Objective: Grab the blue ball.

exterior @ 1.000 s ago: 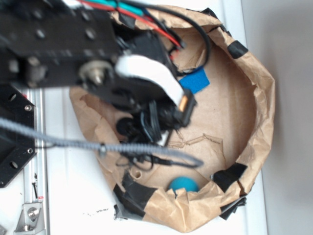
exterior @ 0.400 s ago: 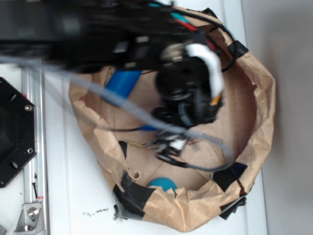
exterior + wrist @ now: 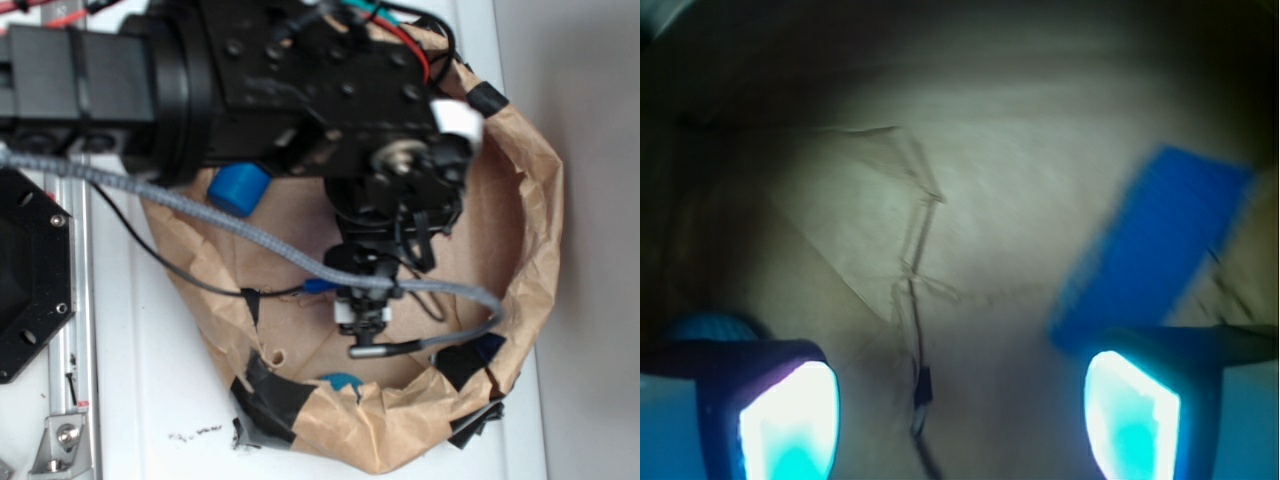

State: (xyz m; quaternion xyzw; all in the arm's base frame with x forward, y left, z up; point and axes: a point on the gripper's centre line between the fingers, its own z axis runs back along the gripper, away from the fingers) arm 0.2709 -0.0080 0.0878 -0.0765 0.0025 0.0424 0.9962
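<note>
While jaws gape empty, blue ball (image 3: 712, 327) sits just behind left finger (image 3: 770, 405).

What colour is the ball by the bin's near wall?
Teal-blue ball; clearest in the exterior view.

Bright overhead view, dim blurry wrist view, glowing fingertips (image 3: 790, 420)

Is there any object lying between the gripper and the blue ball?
No: in the exterior view, only bare brown paper lies between the gripper and the blue ball.
</note>
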